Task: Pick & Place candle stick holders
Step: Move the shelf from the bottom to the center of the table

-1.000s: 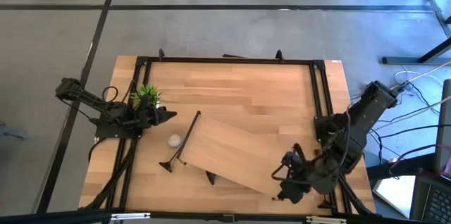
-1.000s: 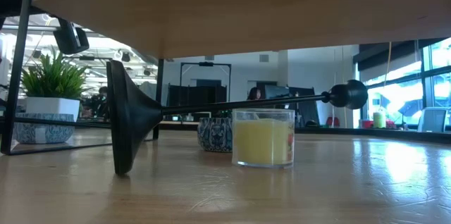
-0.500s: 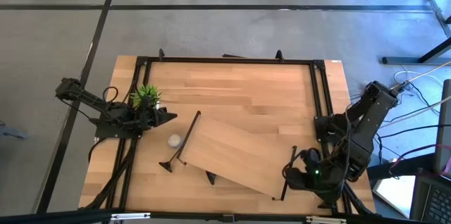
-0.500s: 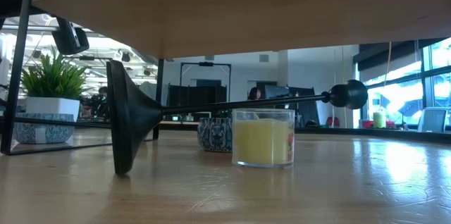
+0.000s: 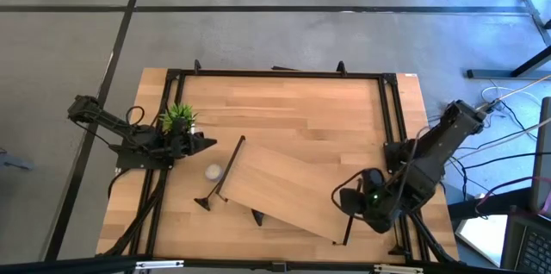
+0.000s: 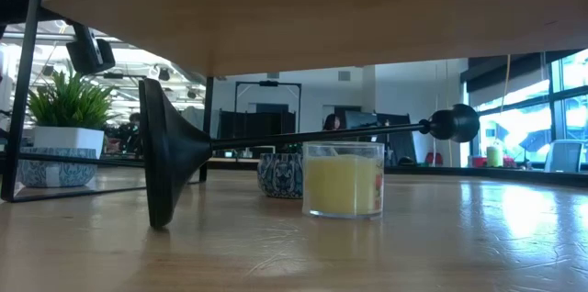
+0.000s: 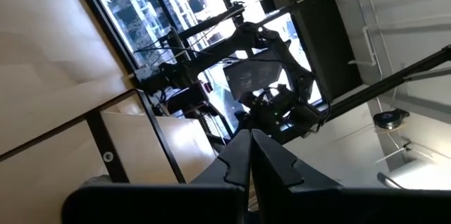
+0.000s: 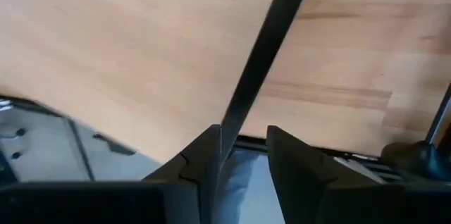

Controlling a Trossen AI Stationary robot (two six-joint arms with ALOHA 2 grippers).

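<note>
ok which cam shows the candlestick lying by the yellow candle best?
The low view: the candlestick lies on its side, base, stem and cup all visible, in front of the yellow candle. The high view shows it only as a small dark base and a thin line beside the shelf. Neither wrist view shows it.

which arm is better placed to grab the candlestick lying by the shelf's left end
Left. The left gripper sits beside the plant, close to the fallen candlestick and white candle. The right gripper is at the shelf's far end, across the table.
</note>
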